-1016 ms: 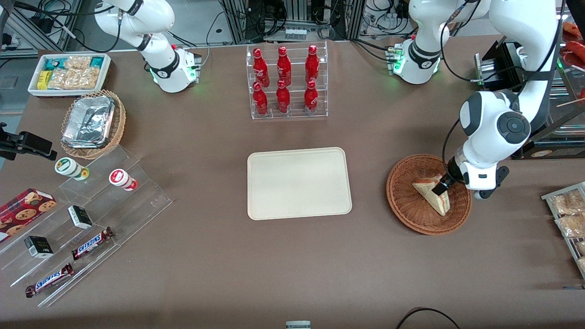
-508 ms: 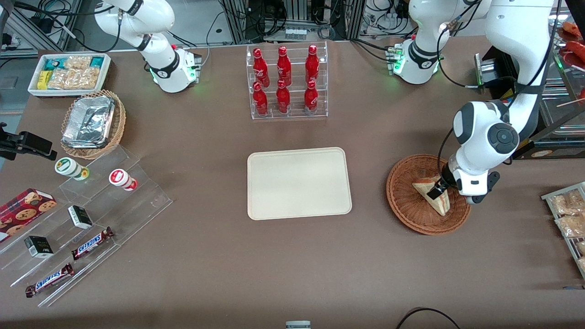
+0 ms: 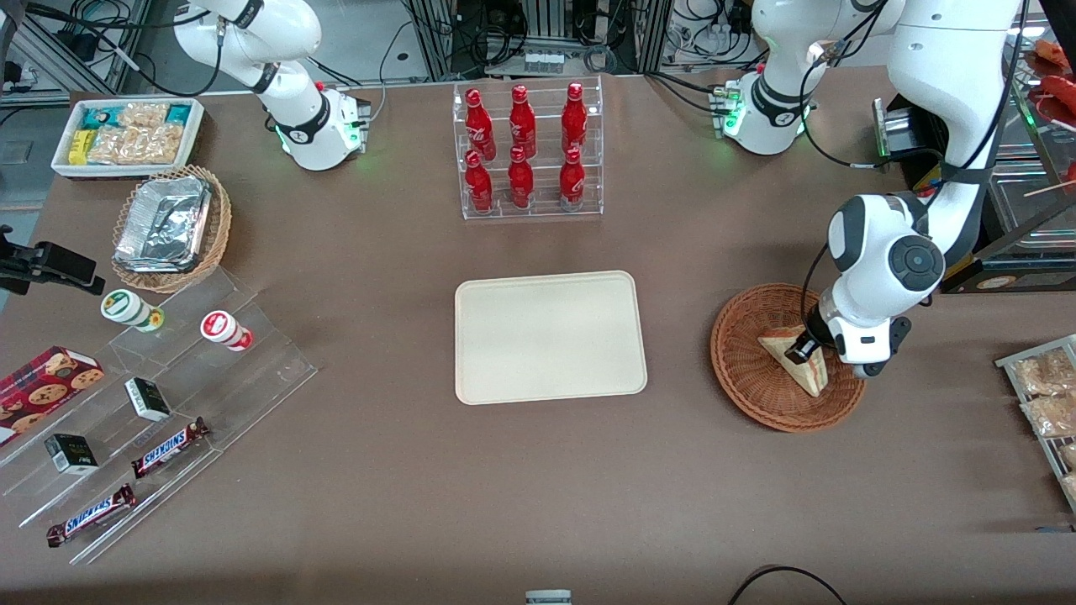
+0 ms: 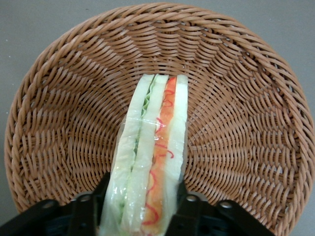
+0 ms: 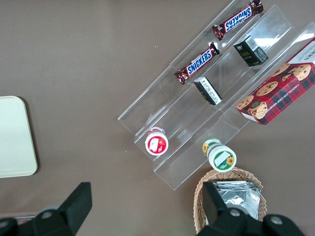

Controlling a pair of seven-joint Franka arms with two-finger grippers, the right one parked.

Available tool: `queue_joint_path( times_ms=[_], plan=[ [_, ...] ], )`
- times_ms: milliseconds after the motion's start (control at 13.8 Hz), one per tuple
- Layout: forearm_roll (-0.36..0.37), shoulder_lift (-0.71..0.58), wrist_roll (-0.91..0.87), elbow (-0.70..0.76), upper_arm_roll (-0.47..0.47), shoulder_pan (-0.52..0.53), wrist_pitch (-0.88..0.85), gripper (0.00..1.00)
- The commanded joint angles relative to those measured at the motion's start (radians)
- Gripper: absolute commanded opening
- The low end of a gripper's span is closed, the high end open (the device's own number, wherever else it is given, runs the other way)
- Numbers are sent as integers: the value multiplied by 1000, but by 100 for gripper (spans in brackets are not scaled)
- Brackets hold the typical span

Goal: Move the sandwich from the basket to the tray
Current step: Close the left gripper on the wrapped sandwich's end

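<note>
One sandwich [image 4: 150, 162] | clamped between pincer [image 4: 142, 206] fingers | in basket [image 3: 748, 386]

"SNICKERS" reads in blue letters on two brown candy bars lying on the clear stepped display: one [image 3: 171, 448] sits farther from the front camera, the other [image 3: 91, 515] nearer. The parked arm's wrist view shows the same word on both bars [image 5: 198, 62] [image 5: 238, 19]. Writing on the red bottles [image 3: 522, 123], small dark boxes [image 3: 147, 398] and round tubs [image 3: 124, 306] is too small to read.
</note>
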Motion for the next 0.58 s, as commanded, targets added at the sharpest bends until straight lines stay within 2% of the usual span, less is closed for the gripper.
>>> queue_joint_path(
  times_ms=[0,145,363,508],
  plan=[
    [3,-33,8,-8,-3,-3,-18,0],
    [6,-57,92,71,-8,-4,-139,0],
    [6,-28,183,258,-19,-35,-406,0],
    [6,-16,193,327,-19,-68,-463,0]
  ],
)
